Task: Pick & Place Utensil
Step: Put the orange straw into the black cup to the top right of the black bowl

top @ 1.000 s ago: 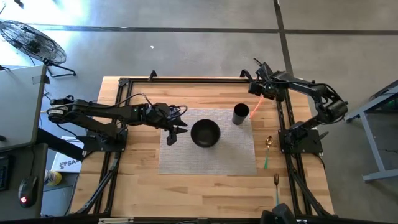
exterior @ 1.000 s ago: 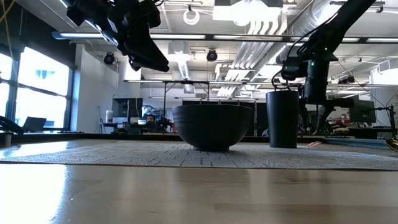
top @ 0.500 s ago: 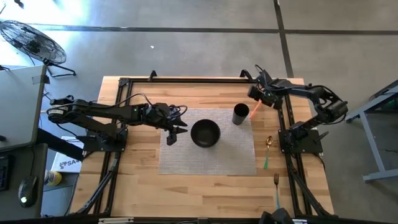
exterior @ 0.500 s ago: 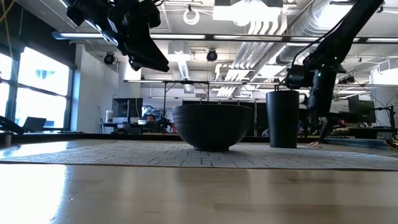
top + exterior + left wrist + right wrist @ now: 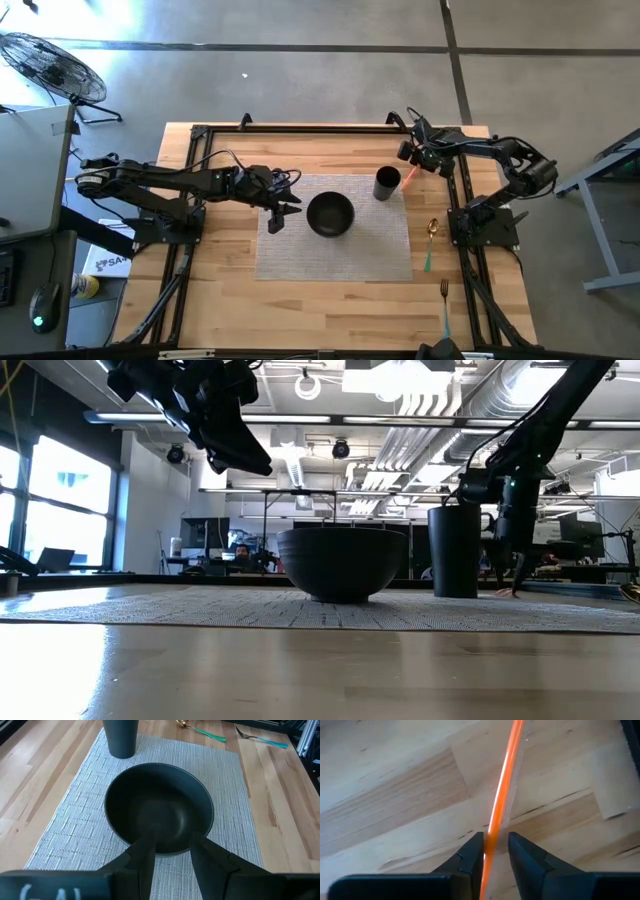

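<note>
An orange utensil [image 5: 410, 178] lies flat on the wood just right of the black cup [image 5: 387, 184]. My right gripper [image 5: 413, 158] is down at the utensil's far end and closing. In the right wrist view one finger stands on each side of the orange handle [image 5: 505, 785], with the gripper [image 5: 495, 840] just above the table. My left gripper [image 5: 280, 213] hovers open above the grey mat [image 5: 300, 255], left of the black bowl [image 5: 330, 214], which sits on the mat. My right gripper comes from above with its fingers along the orange utensil's handle, which runs through the gap. One finger [image 5: 475, 851] lies right against the handle's edge [image 5: 489, 837], but I cannot tell whether it touches. The utensil lies flat on the wood.
A gold-headed spoon with a green handle [image 5: 430, 245] and a teal-handled fork [image 5: 444, 300] lie on the wood right of the mat. The cup [image 5: 454, 550] stands close beside the right gripper [image 5: 516, 582]. The black frame rails run along both sides of the table.
My right gripper has come down and a little toward the table's near-left, onto the orange utensil beside the cup. The utensil has stayed where it lay.
</note>
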`<action>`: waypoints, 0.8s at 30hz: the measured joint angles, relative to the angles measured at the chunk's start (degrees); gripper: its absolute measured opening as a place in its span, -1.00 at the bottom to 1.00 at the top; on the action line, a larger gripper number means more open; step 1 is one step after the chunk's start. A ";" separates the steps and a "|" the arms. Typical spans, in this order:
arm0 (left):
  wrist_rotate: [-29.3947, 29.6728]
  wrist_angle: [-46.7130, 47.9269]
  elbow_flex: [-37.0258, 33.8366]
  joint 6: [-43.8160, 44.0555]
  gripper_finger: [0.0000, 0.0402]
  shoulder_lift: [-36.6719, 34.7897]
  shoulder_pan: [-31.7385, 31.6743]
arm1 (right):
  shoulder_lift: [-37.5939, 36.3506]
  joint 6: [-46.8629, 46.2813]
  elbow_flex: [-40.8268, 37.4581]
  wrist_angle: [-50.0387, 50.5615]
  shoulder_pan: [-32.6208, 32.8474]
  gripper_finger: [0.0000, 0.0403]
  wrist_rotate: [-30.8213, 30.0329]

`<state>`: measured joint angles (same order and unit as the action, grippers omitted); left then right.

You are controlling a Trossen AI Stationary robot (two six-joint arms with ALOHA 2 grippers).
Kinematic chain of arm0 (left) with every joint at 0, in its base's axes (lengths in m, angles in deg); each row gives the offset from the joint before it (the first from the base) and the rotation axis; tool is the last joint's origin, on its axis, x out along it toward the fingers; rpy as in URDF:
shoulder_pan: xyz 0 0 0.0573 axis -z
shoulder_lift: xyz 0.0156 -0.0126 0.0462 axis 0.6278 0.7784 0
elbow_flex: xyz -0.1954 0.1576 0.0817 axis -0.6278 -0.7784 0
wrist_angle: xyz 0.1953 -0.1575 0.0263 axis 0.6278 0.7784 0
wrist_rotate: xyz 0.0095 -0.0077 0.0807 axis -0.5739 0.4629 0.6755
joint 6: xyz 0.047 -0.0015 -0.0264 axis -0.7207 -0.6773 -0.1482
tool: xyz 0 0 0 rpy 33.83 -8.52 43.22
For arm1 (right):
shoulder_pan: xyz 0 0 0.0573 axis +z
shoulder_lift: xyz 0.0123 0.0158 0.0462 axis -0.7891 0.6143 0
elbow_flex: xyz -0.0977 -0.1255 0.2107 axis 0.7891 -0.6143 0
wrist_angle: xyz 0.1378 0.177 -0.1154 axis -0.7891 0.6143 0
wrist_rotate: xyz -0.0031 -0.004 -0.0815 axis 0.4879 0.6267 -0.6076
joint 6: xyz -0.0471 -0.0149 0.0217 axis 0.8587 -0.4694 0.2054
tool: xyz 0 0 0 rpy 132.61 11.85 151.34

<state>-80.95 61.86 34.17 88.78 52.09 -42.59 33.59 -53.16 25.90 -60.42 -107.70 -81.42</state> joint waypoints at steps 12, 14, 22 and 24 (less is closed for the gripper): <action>-0.02 0.00 0.00 0.00 -0.40 0.00 0.00 | -0.24 0.91 -0.20 0.70 0.29 -0.94 -2.13; -0.02 0.00 0.00 0.00 -0.40 0.00 -0.02 | -1.17 1.27 -0.37 0.86 0.21 -0.97 -1.97; -0.02 0.02 0.00 0.00 -0.40 0.00 0.00 | -6.61 5.44 -0.33 0.99 0.12 -0.99 -1.86; -0.02 0.02 0.00 0.00 -0.40 0.00 0.00 | -8.11 7.76 -0.30 1.56 0.14 -1.00 -2.03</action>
<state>-80.98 61.88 34.17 88.78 52.09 -42.59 25.48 -45.40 25.59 -58.85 -107.56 -83.45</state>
